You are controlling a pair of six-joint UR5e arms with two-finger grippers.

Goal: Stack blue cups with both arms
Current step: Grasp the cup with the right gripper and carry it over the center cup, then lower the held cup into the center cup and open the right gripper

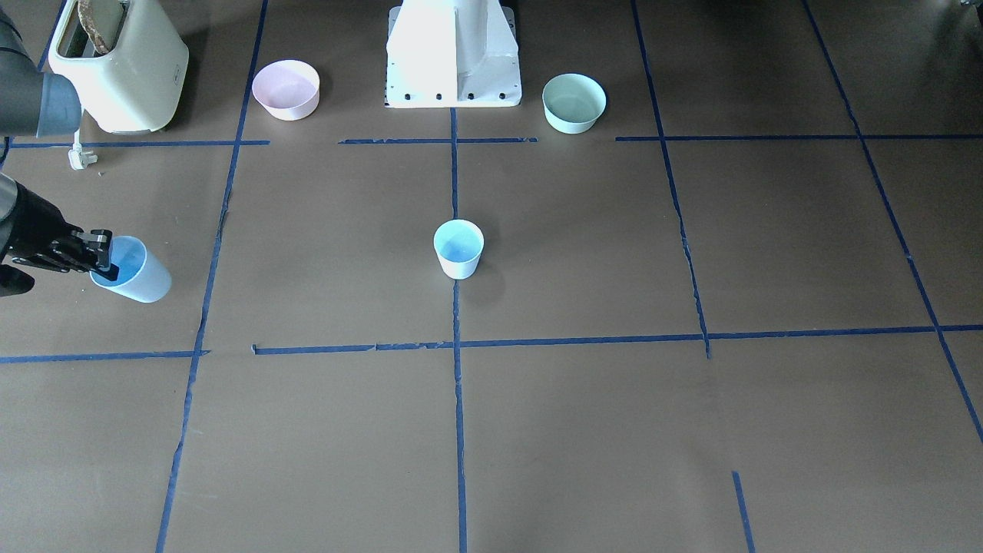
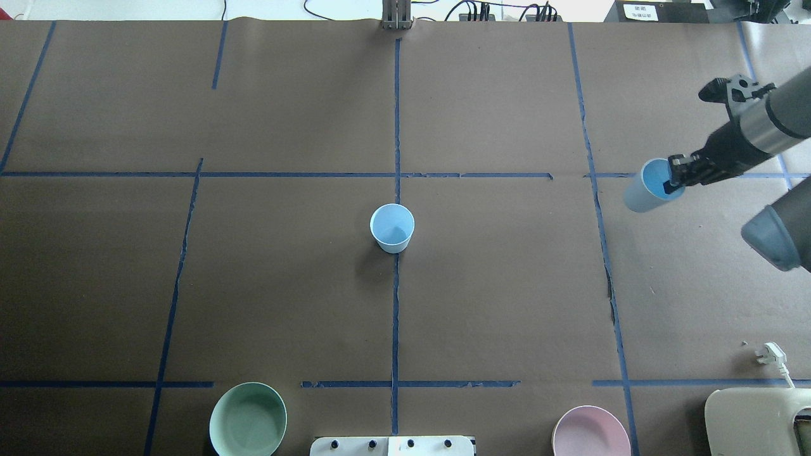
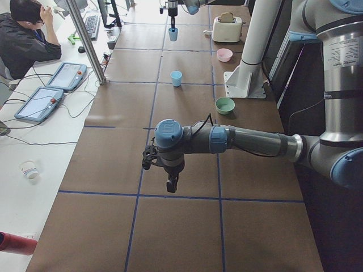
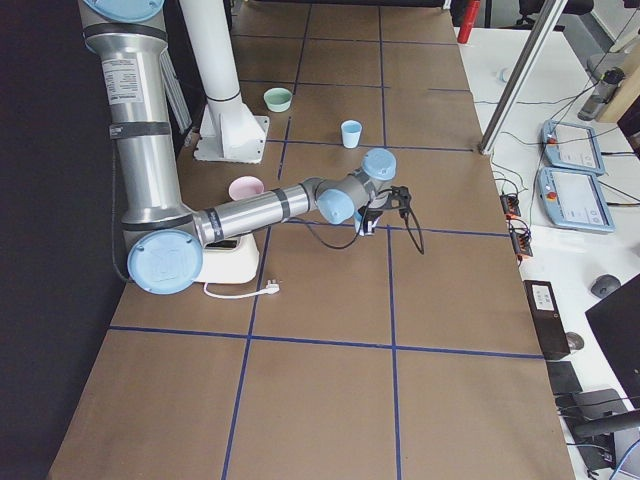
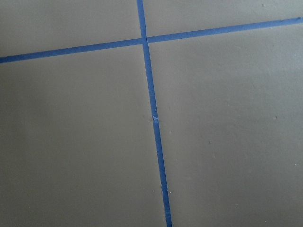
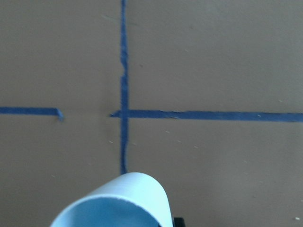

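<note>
One blue cup [image 1: 458, 247] stands upright at the table's centre on the blue tape line, and shows in the overhead view [image 2: 392, 227]. My right gripper [image 2: 671, 183] is shut on the rim of the second blue cup [image 2: 641, 192], which hangs tilted above the table on my right side. That cup also shows in the front-facing view [image 1: 142, 278] and in the right wrist view [image 6: 118, 203]. My left gripper [image 3: 170, 184] points down over bare table far to my left, well away from both cups. It shows only in the exterior left view, so I cannot tell whether it is open or shut.
A pink bowl [image 2: 590, 432] and a mint-green bowl [image 2: 248, 419] stand either side of the white pedestal [image 1: 453, 54]. A cream toaster [image 1: 119, 61] with a loose plug [image 1: 79, 157] stands by my right arm. An operator [image 3: 25, 34] sits beside the table.
</note>
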